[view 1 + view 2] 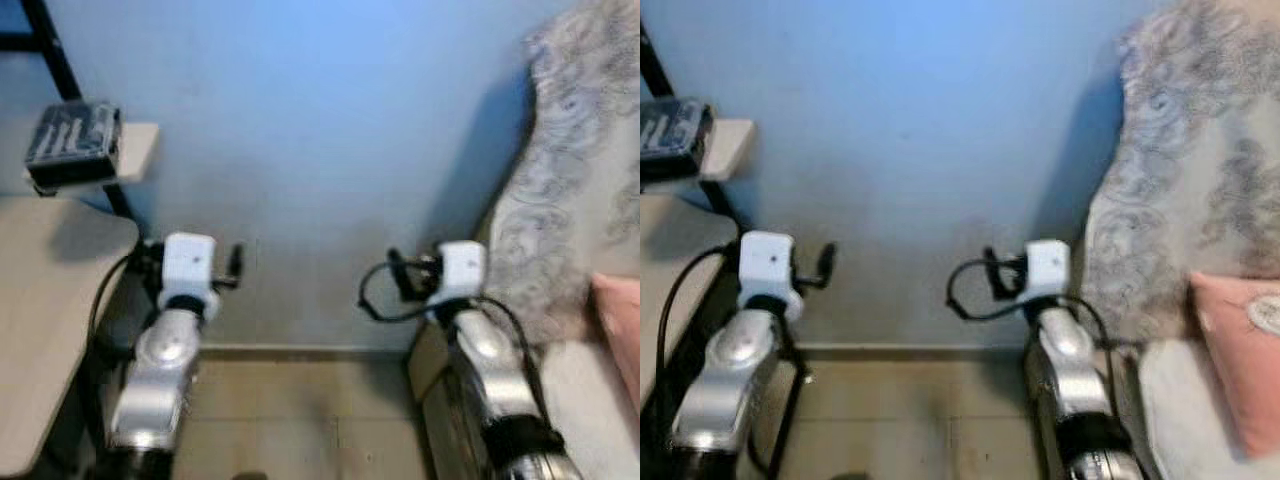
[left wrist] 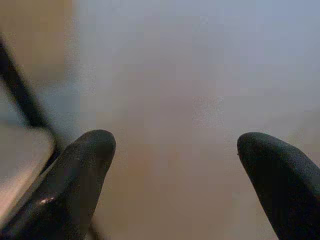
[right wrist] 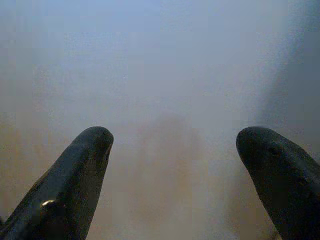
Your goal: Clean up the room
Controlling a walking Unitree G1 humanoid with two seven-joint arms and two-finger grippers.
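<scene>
While both arms face the pale blue wall [image 1: 320,120], nothing is held.
Left gripper [image 2: 175,150] and right gripper [image 3: 172,145] spread empty; better turn toward the grey patterned blanket [image 1: 570,170].

Standing at left: a pale desk [image 1: 40,330], and above it a small shelf [image 1: 138,150] bearing a dark box [image 1: 72,143]. Lying at right: a bed [image 1: 1185,400] carrying a patterned grey blanket [image 1: 1200,150] and pink pillow [image 1: 1238,350].

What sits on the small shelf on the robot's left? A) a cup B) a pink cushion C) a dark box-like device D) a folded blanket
C: a dark box-like device rests on the small shelf by the blue wall, above the pale table.
</scene>
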